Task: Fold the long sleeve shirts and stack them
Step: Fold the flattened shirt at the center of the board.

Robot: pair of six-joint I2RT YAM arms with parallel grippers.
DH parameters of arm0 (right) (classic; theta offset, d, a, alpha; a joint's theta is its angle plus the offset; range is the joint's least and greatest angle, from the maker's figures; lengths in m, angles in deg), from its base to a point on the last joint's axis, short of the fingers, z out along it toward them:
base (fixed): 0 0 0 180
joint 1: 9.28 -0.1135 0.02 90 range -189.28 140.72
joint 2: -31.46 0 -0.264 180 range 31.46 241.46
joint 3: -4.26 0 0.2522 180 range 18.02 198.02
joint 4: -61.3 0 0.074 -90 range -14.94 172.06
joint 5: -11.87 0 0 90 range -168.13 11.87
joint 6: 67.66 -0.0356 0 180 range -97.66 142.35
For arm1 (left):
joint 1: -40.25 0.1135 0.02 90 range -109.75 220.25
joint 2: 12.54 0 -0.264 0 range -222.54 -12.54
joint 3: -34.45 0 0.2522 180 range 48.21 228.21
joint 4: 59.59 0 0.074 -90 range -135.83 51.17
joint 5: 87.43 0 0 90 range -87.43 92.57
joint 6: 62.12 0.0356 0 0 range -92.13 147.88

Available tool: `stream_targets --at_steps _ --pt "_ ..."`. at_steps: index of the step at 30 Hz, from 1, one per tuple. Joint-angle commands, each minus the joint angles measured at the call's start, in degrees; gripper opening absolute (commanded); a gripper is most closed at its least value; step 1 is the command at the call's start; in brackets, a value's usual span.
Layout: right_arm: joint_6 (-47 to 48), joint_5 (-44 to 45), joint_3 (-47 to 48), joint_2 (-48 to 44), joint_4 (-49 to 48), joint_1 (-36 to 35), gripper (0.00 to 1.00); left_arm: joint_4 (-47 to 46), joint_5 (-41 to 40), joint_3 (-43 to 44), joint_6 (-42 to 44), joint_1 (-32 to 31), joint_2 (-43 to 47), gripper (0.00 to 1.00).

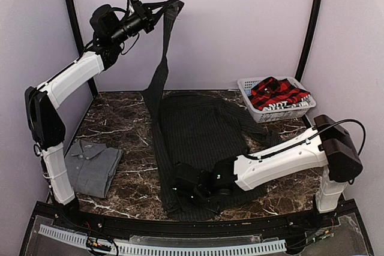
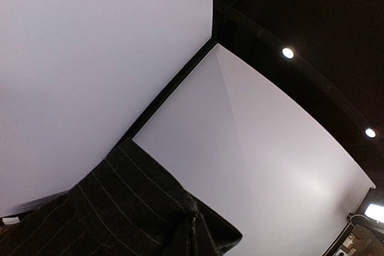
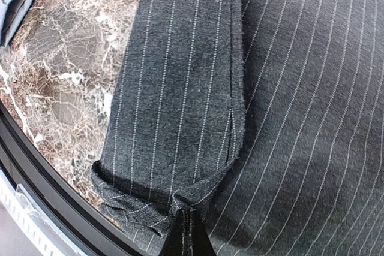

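Observation:
The black pinstriped shirt (image 1: 201,130) lies spread on the dark marble table (image 1: 123,118). One long sleeve (image 1: 161,58) of it is pulled up high at the back left, where my left gripper (image 1: 148,10) is shut on its end (image 2: 150,208). My right gripper (image 1: 180,191) is low at the shirt's near left corner, shut on a pinch of its folded edge (image 3: 180,199). A folded grey shirt (image 1: 91,166) rests at the near left of the table. The red-and-black plaid shirt (image 1: 275,92) is bundled in the basket.
A white slatted basket (image 1: 264,112) stands at the back right of the table. Pale walls close in the back and sides. The table's black front rim (image 3: 42,178) runs just beside my right gripper.

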Motion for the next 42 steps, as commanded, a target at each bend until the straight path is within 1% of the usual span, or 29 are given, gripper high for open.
stream_targets --at_steps 1,4,9,18,26,32,36,37,40,42 --pt "-3.7 3.1 -1.6 -3.1 0.7 -1.1 0.00 -4.7 1.2 5.8 -2.7 -2.3 -2.7 0.00" --pt "-5.4 3.7 -2.7 -3.8 1.1 -1.3 0.00 -5.1 1.3 8.6 -3.3 -3.4 -4.9 0.00" --pt "-7.1 4.9 -3.4 -4.7 1.3 -2.0 0.00 -6.3 1.2 10.9 -4.5 -5.6 -8.7 0.00" --pt "-8.8 6.2 -2.6 -4.7 4.2 -3.7 0.00 -7.4 1.3 11.5 -4.9 -7.7 -13.5 0.00" --pt "-11.2 7.5 -1.4 -5.0 8.7 -4.1 0.00 -8.1 2.0 12.5 -5.3 -7.8 -15.3 0.00" --pt "-12.0 7.4 -1.4 -5.2 9.5 -4.1 0.00 -6.5 2.8 13.7 -4.2 -7.8 -15.3 0.00" --pt "-11.6 6.3 -2.6 -5.0 8.5 -4.0 0.00 -6.7 4.3 12.8 -4.9 -7.8 -15.2 0.00" --pt "-11.5 6.4 -2.7 -5.2 8.6 -4.0 0.02 -6.9 4.7 11.7 -5.2 -7.8 -15.0 0.00" --pt "-11.2 7.3 -3.9 -7.4 7.7 -3.6 0.20 -7.0 4.8 8.8 -4.9 -7.8 -13.4 0.00" --pt "-10.0 7.5 -5.8 -10.1 5.3 -2.9 0.36 -6.1 4.7 6.9 -3.8 -7.8 -12.3 0.00"
